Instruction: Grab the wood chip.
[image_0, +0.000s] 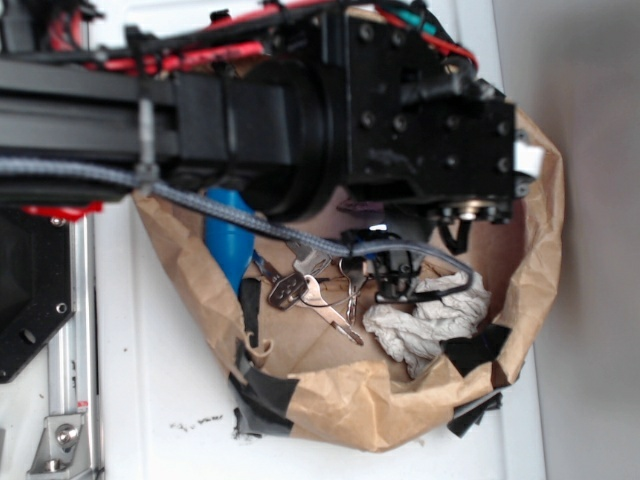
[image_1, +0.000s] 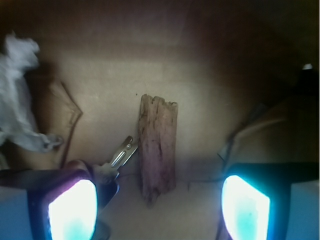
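The wood chip (image_1: 158, 146) is seen lying ungrasped on the brown paper (image_1: 210, 80), centred between the spread-open fingers (image_1: 72, 210) at 6 o'clock, so descent and closing are judged left.

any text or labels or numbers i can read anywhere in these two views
None can be read in either view.
The keys may carry stamped marks, but they are too small and blurred to tell.
The wood chip, the brown paper bag and the white cloth show no print.
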